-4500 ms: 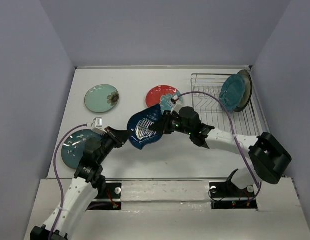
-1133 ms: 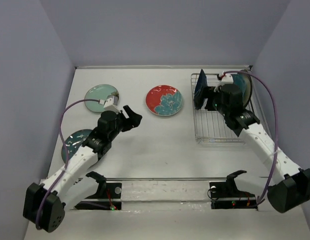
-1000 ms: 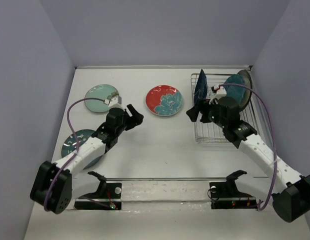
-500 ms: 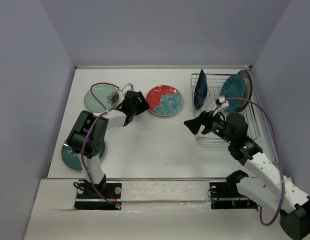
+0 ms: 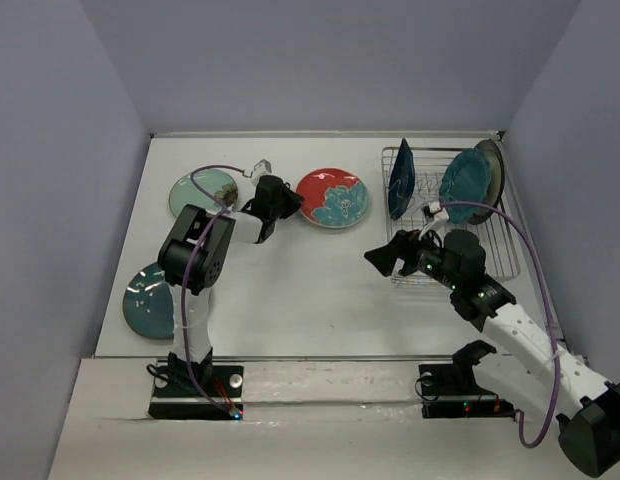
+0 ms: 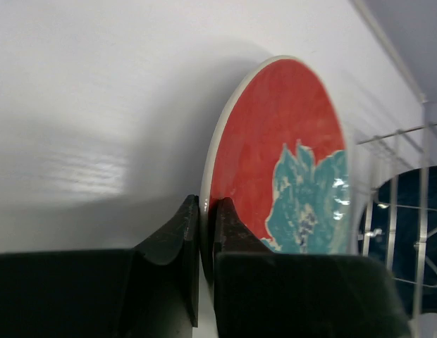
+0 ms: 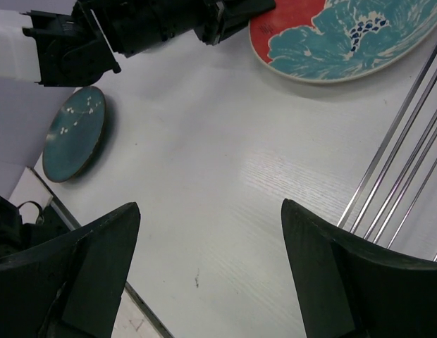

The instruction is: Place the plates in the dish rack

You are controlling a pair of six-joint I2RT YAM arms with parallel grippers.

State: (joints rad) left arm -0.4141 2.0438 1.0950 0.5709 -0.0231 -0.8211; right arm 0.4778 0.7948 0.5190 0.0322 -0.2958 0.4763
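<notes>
— What have the left jaws got hold of?

— The red plate with the teal flower [image 5: 331, 198] [image 6: 275, 155]. They're pinched almost closed on its near rim, one finger on each face, and the rest of the plate reaches out ahead of them. I can't tell whether it has left the desk [image 5: 290, 290].

— Why the very edge?

— A plate lying flat offers nothing else to pinch, I'd say.

— And the right jaws?

— Spread wide and holding nothing, over bare desk. The dish rack [image 5: 422, 225] has its wires just off to one side of them, and the red plate lies ahead. My guess is they're waiting to take it over, since the rack sits on their side.

— What's in the rack?

— The navy plate [image 5: 400, 180] stands on edge between the prongs. The teal scalloped plate [image 5: 467, 185] leans at the far end with the cream plate [image 5: 493, 160] behind it. The mint-green plate [image 5: 182, 195] lies flat just behind the left jaws, and the blue-teal plate [image 5: 150, 300] is off to the left, near the front of the desk.
</notes>
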